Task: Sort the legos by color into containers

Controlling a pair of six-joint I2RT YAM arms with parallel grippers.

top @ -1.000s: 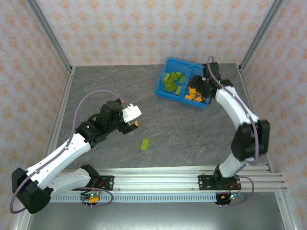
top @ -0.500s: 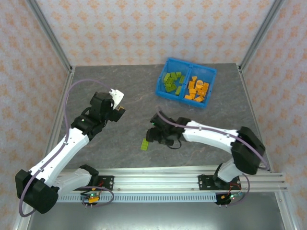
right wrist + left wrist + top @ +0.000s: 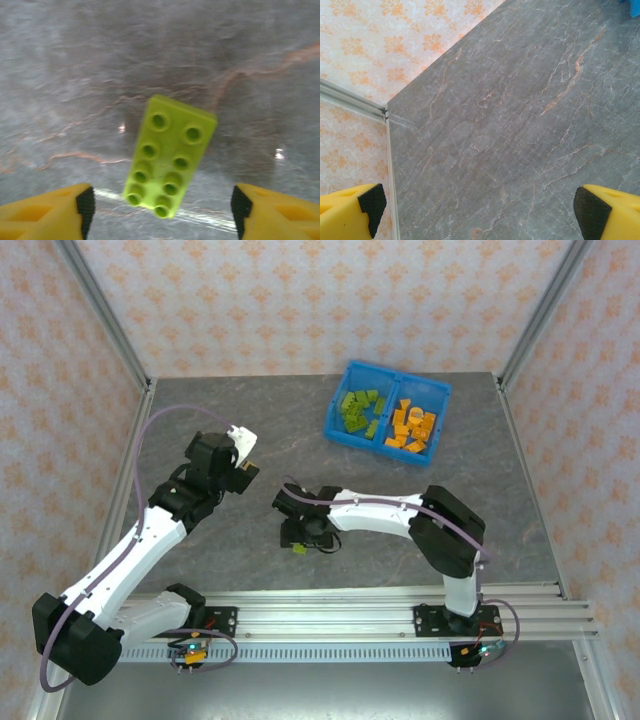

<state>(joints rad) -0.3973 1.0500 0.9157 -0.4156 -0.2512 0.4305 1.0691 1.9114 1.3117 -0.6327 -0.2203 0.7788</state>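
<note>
Lime green studded plastic brick (image 3: 170, 160) lies flat, studs up, on the grey veined desk (image 3: 75, 75), well apart from the bright blue two-compartment plastic bin (image 3: 400, 376). The right tool (image 3: 162, 207) hovers over it, its fingers spread to either side and not touching it. The left tool (image 3: 480, 207) is spread wide above bare desk. The bin's left compartment holds green bricks (image 3: 360, 410) and its right holds orange bricks (image 3: 412, 428).

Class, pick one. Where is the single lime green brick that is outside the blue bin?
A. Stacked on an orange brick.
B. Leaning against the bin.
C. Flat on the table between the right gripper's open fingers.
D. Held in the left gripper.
C: the lime green brick lies studs-up on the table, and the right gripper stands open, clear of it on both sides.
</note>
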